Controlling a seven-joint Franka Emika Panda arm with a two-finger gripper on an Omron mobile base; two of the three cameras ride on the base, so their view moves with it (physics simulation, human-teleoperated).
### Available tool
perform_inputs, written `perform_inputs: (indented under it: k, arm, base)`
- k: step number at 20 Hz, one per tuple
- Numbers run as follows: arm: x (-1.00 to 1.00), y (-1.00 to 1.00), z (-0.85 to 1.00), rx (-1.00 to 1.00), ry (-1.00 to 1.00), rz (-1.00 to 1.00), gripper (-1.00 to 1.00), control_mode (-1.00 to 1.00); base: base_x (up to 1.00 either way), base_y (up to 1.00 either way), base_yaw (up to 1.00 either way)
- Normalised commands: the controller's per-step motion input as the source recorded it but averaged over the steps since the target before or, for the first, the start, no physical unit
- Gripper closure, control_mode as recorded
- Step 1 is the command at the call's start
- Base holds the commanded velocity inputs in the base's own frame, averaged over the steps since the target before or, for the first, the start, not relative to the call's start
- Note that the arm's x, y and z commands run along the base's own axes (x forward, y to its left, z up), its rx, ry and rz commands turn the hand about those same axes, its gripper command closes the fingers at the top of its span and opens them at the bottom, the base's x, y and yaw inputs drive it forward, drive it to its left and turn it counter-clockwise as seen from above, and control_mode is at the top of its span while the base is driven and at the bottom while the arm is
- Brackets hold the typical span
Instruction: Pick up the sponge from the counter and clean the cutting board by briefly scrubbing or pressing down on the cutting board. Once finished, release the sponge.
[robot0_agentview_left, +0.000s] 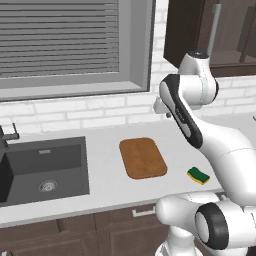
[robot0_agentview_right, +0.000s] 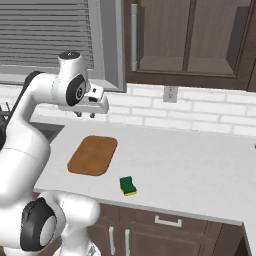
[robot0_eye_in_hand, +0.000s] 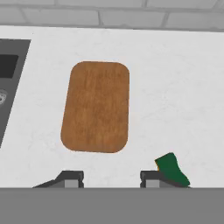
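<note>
While the tool (robot0_agentview_right: 85, 114) hangs spread and empty high in the upper left, the sponge (robot0_agentview_right: 128, 186) lies on the bench (robot0_agentview_right: 190, 160) at lower center, just right of the cutting board (robot0_agentview_right: 93, 155), apparently awaiting pickup.

Sponge (robot0_agentview_left: 198, 175) beside cutting board (robot0_agentview_left: 142, 157), apart

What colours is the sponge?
The sponge has a dark green top over a yellow layer, best seen in the right base view.
</note>
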Motion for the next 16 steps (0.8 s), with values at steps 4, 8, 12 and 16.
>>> perform_inputs:
  k: [4,8,12,16]
  arm:
    - [-0.09,-0.04,-0.07,0.0,0.0,0.0,-1.0,-1.0]
    - [-0.15,-0.3,-0.39,0.0,0.0,0.01,-1.0,-1.0]
    - [-0.1,-0.51,-0.44,0.0,0.0,0.02,-1.0,-1.0]
    - [-0.03,-0.53,-0.52,0.0,0.04,0.02,-1.0,-1.0]
  base:
    - [0.0,0.0,0.0]
    - [0.0,0.0,0.0]
    - [0.0,0.0,0.0]
    - [0.0,0.0,0.0]
